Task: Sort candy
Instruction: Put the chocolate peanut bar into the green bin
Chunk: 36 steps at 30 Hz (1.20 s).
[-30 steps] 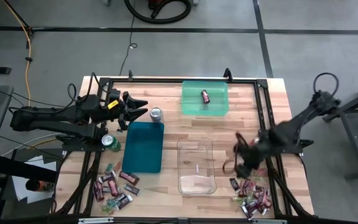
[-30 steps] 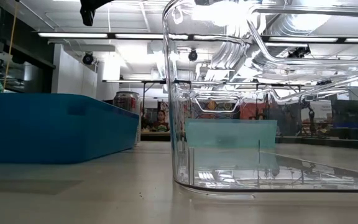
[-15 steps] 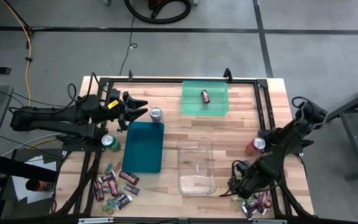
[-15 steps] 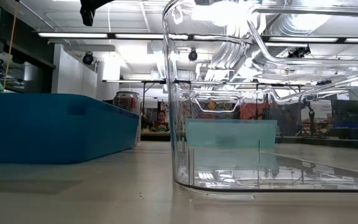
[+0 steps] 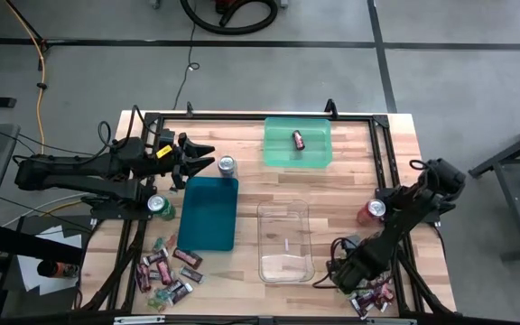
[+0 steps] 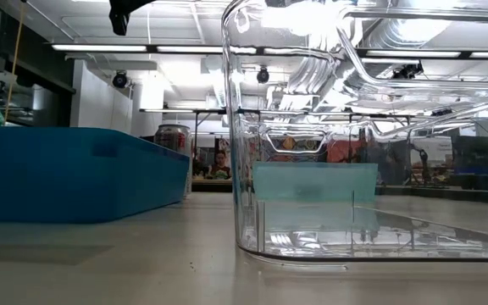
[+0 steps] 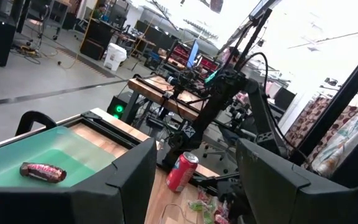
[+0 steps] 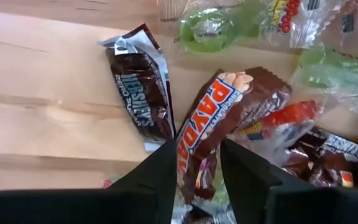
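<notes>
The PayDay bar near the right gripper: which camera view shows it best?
The right wrist view: the PayDay bar lies mid-picture, its end between the right gripper's fingers. The high view shows only a candy pile under that arm. The other two views miss it.

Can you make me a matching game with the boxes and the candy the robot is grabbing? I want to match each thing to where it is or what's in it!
Things:
1. green bin
2. blue bin
3. clear bin
4. PayDay bar

Places:
A. between the right gripper's fingers
B. holds one dark red candy bar
C. middle of the table, nothing inside
D. beside the silver can

Pairs: 1-B, 2-D, 3-C, 4-A
</notes>
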Available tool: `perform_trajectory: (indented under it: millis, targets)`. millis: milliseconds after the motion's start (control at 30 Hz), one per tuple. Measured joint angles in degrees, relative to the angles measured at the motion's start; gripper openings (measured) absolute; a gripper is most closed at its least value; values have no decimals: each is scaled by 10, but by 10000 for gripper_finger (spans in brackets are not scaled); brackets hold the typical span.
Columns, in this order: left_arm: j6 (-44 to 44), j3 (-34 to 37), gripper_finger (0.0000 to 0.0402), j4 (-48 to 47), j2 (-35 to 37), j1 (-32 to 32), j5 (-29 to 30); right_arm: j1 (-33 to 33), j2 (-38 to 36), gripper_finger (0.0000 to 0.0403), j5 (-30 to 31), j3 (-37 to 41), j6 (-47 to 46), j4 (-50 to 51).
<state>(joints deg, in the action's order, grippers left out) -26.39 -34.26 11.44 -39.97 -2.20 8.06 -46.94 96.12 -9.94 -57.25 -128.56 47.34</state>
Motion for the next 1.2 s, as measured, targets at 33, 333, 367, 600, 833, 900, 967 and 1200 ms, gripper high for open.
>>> perform_trajectory:
  millis: [33,333,367,600,833,900,967,1200]
  targets:
    - [0,0,206,0,0,0,0,0,3,110,0,0,0,0]
    - [0,0,206,0,0,0,0,0,3,9,2,0,38,17]
    - [0,0,206,0,0,0,0,0,-3,10,1,-1,47,19]
    - [0,0,206,0,0,0,0,3,-116,1,101,-104,207,132]
    - [0,0,206,0,0,0,0,74,-251,1,333,-129,424,180]
    - [0,0,206,0,0,0,0,129,-283,0,381,-119,482,197]
    - [0,0,206,2,0,0,0,204,-310,0,402,-114,568,186]
    - [-16,0,206,5,0,0,0,537,-321,0,262,-113,936,13]
